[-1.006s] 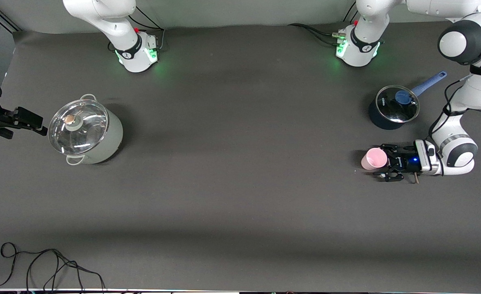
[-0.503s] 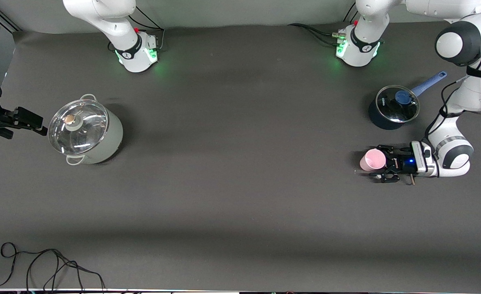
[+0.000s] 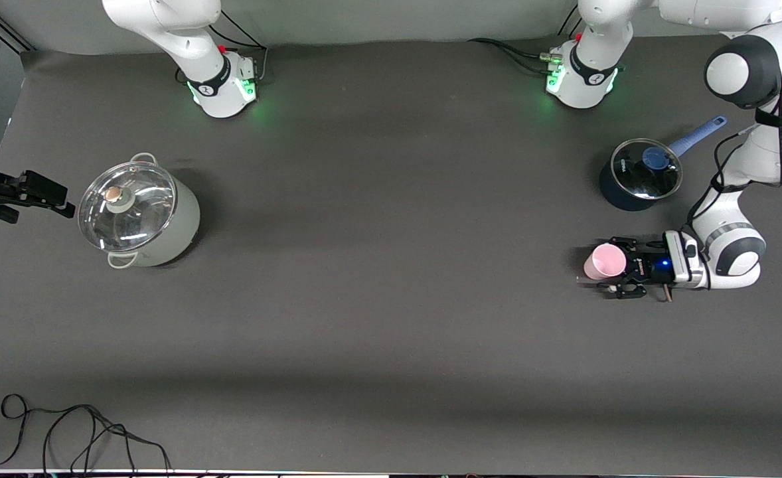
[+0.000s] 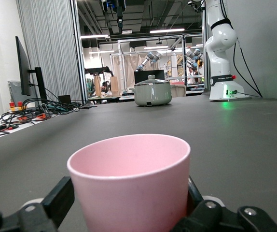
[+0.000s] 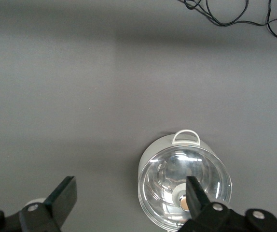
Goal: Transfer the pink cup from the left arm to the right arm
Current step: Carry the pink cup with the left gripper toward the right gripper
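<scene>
Right now your left tool (image 3: 620, 271) sits low at the left arm's end of the worktop (image 3: 391, 299), its thin fingers (image 4: 56, 200) spread around the upright pink cup (image 3: 606, 260) and close against its sides without clearly pinching it. Your right tool (image 3: 39, 192) waits, fingers apart, beside the lidded grey pot (image 3: 137, 212) at the right arm's end (well apart from the cup). If you close off-centre, the light cup may tip or squirt free; lifting before the grip is firm would drop it.

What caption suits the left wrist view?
Left claw open around the upright pink cup, pale lidded pot in the distance.
</scene>
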Motion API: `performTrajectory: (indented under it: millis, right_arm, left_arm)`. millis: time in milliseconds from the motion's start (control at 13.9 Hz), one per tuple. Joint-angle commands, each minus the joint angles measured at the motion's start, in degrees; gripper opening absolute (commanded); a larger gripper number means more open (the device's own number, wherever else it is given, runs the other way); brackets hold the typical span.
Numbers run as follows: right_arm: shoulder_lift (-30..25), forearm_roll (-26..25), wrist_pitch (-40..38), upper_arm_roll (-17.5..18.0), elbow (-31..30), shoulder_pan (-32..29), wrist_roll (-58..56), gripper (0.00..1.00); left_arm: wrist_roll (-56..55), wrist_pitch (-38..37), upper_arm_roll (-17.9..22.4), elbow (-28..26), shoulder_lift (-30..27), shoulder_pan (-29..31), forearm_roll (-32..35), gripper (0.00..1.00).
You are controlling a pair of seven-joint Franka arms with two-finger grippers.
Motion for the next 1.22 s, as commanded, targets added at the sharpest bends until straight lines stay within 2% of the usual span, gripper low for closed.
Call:
performTrajectory:
  millis: [0,144,431,647,790,1006,1150]
  right_arm:
    - [0.5,0.0,-1.1,-0.2,2.2,0.4,-0.5,1.00]
    - [0.7,0.0,-1.1,-0.1,2.6,0.5,-0.5,1.00]
    - [0.7,-0.1,-1.1,-0.1,2.6,0.5,-0.5,1.00]
    - [0.8,0.0,-1.1,-0.1,2.6,0.4,-1.0,1.00]
    - [0.7,0.0,-1.1,-0.1,2.5,0.5,-0.4,1.00]
    - [0.8,0.0,-1.7,-0.2,2.4,0.3,-0.5,1.00]
    - [0.7,0.0,-3.4,-0.5,2.5,0.3,-0.5,1.00]
  left_arm:
    - [7.7,1.1,0.6,-1.0,1.7,-2.2,-1.9,0.78]
    - [7.7,2.7,0.6,-1.0,1.5,-2.7,-1.9,0.00]
    - [8.4,2.9,0.2,-0.2,1.1,-3.1,-1.2,0.00]
    - [11.3,2.8,0.1,2.4,0.8,-5.3,-1.1,0.00]
    - [12.0,3.1,-1.4,3.5,0.0,-6.9,-1.5,0.00]
    - [11.8,7.1,-6.7,3.4,-0.4,-7.5,-4.7,0.00]
    - [11.8,11.5,-11.7,3.2,-0.4,-7.8,-8.7,0.00]
